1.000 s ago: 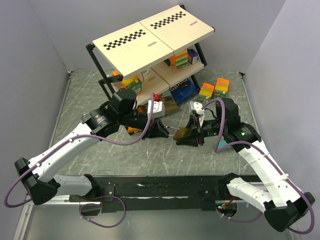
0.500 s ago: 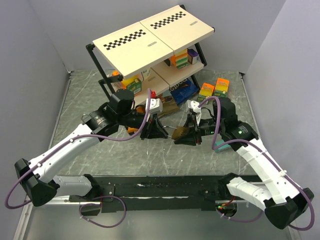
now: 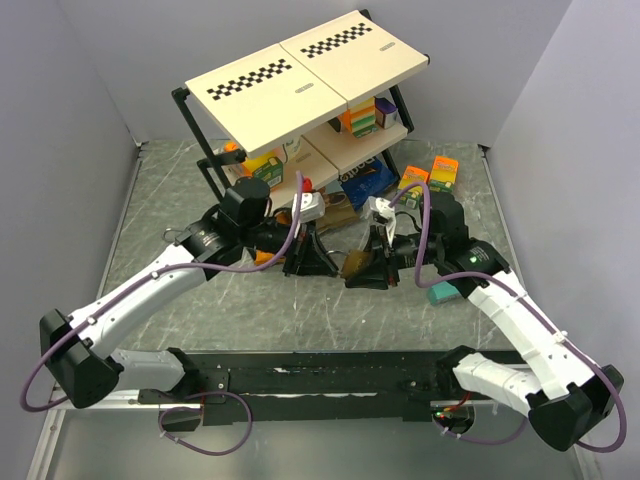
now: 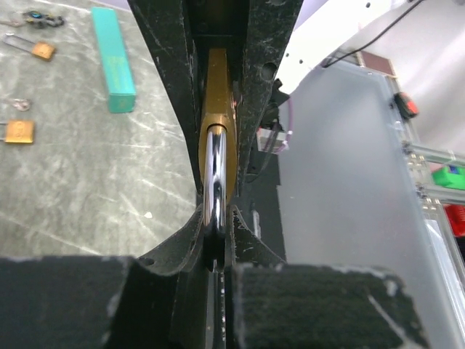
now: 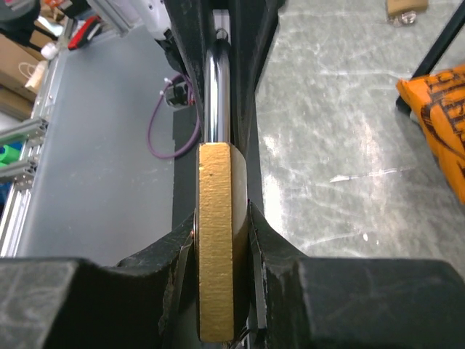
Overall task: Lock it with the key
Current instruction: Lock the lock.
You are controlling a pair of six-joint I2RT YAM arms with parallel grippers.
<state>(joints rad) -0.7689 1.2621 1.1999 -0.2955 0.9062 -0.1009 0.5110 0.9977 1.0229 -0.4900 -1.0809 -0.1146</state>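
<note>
A brass padlock (image 3: 357,264) is held between both grippers, above the table in front of the shelf. My left gripper (image 3: 318,262) is shut on its steel shackle (image 4: 216,174); the brass body (image 4: 216,94) lies beyond, between the right gripper's fingers. In the left wrist view the left gripper (image 4: 216,218) pinches the shackle's bend. My right gripper (image 3: 374,272) is shut on the brass body (image 5: 216,240). In the right wrist view the right gripper (image 5: 218,225) clamps both flat faces, and the shackle (image 5: 216,94) runs on to the left gripper. I see no key in the lock.
A black shelf rack with cream top panels (image 3: 300,80) stands behind, with boxes on its shelves. Orange-green boxes (image 3: 440,172) and a teal box (image 3: 445,291) lie at the right. An orange packet (image 5: 439,109) and small brass padlocks (image 4: 42,49) lie on the table.
Both grippers, still joined on the padlock, have barely moved. The right arm has drawn in further. Neither grip has changed.
</note>
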